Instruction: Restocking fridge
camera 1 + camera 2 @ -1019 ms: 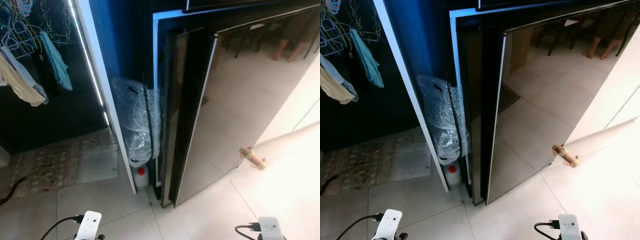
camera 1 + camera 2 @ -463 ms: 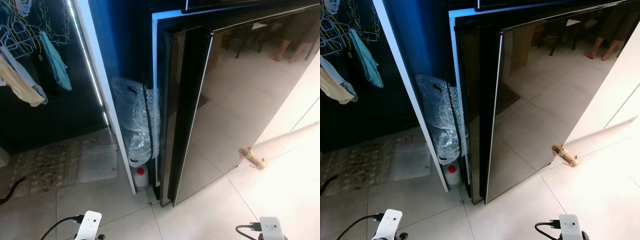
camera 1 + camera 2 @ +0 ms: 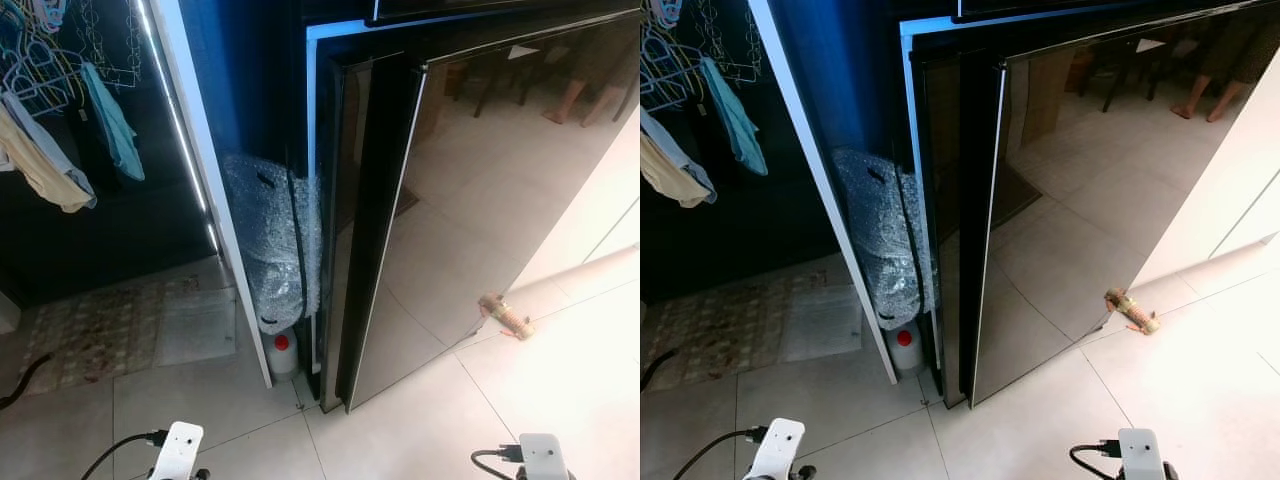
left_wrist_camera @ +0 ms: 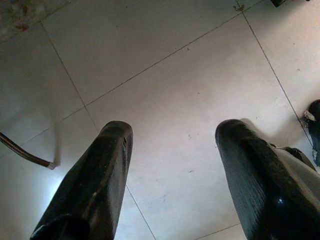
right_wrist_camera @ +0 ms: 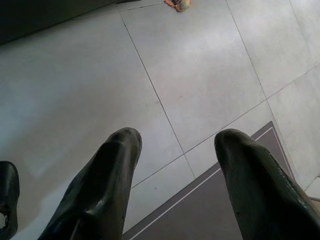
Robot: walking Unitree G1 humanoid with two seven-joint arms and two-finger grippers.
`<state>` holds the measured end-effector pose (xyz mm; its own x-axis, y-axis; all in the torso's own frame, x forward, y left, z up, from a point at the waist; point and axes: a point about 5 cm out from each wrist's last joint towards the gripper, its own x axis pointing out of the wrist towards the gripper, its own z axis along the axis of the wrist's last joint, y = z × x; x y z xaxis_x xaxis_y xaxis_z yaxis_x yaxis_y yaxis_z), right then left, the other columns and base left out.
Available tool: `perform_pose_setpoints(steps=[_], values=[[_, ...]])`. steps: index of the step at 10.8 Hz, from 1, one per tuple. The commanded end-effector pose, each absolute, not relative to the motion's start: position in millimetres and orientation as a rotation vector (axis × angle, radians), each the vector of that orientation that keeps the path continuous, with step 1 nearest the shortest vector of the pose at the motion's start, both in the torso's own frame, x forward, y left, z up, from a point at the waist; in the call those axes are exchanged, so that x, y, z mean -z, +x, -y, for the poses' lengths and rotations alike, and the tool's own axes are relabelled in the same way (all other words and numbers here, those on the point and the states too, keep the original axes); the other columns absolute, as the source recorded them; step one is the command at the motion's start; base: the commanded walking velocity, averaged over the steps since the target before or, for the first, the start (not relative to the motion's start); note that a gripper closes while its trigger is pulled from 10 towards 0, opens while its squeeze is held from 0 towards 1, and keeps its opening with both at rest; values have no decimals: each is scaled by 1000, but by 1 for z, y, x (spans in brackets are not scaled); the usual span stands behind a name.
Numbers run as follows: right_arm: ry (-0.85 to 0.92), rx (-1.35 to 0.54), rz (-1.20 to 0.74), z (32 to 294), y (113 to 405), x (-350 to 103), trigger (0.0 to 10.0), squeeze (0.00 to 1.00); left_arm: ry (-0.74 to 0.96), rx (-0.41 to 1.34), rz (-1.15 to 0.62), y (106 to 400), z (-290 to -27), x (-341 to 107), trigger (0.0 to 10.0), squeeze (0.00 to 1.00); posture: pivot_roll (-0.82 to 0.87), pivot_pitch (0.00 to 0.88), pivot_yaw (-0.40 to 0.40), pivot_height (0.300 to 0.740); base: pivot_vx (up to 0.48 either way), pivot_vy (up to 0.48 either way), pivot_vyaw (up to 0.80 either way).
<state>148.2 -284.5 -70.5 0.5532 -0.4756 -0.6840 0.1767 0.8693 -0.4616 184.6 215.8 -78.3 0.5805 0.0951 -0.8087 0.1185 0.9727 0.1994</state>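
Head views: tall glossy black fridge door (image 3: 470, 190) stands ajar at centre-right, w/ its near edge facing the robot; its face mirrors the pale tiled floor (image 3: 200, 430) and chair legs. White-edged fridge body (image 3: 915, 120) sits just behind the door. Left of it, a bundle of clear bubble wrap (image 3: 272, 240) is wedged between fridge and a white upright frame (image 3: 205, 190). Small white plastic jug w/ red cap (image 3: 283, 355) sits on the floor below the wrap. Far left, clothes on wire hangers (image 3: 50, 130) against a dark area; patterned floor mat (image 3: 110, 330) beneath. Small brownish object (image 3: 505, 315) lies on the floor right of the door; can't tell what it is. Both wrists show low at the frame bottom.

L wrist view: left gripper (image 4: 172, 137) hangs over bare tile, fingers spread apart, holding nothing.

R wrist view: right gripper (image 5: 177, 142) also over tile, fingers apart, empty; grey mat edge (image 5: 210, 210) below it.
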Motion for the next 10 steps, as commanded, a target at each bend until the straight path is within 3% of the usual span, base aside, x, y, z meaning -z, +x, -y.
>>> perform_pose_setpoints(steps=[1, 4, 5, 6, 10], values=[[-356, 404, -910, 287, 146, 71, 10000, 0, 260, 26, -975, 180, -217, 80, 10000, 0, -183, 0, 25, 740, 0, 0, 0], [-331, 408, -892, 286, 148, 70, 10000, 0, 260, 25, -975, 180, -217, 80, 10000, 0, -183, 0, 23, 740, 0, 0, 0], [-156, 378, -632, 266, 185, 52, 10000, 0, 264, 24, -973, 179, -218, 80, 10000, 0, -202, 0, 31, 740, 0, 0, 0], [-84, 362, -540, 257, 197, 45, 10000, 0, 265, 23, -972, 179, -219, 80, 10000, 0, -200, 0, 29, 740, 0, 0, 0], [-68, 329, -623, 249, 186, 56, 10000, 0, 258, 18, -970, 179, -219, 81, 10000, 0, -192, 0, 26, 740, 0, 0, 0]])
